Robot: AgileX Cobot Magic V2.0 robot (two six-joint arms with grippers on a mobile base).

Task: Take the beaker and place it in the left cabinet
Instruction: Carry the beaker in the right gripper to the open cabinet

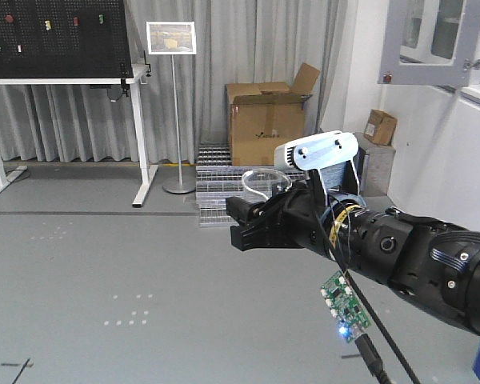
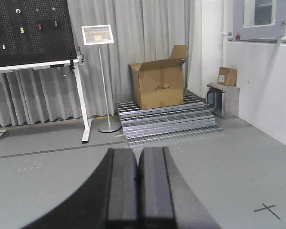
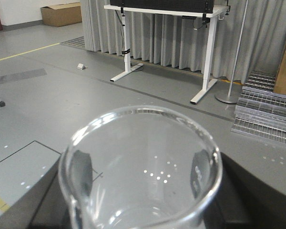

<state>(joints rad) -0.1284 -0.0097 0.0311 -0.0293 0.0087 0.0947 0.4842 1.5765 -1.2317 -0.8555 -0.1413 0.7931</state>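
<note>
Right wrist view: right end effector (image 3: 143,205) grips the beaker (image 3: 140,157), left end effector (image 2: 137,186) closed, empty; next, likely carrying it to the unseen cabinet.

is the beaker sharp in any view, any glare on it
Right wrist view: the beaker fills the lower middle of the frame, rim slightly soft with bright highlights, dots on the floor showing through. Front view: small, faint against the grating, fairly sharp. Left wrist view: no beaker; even light, no glare.
</note>
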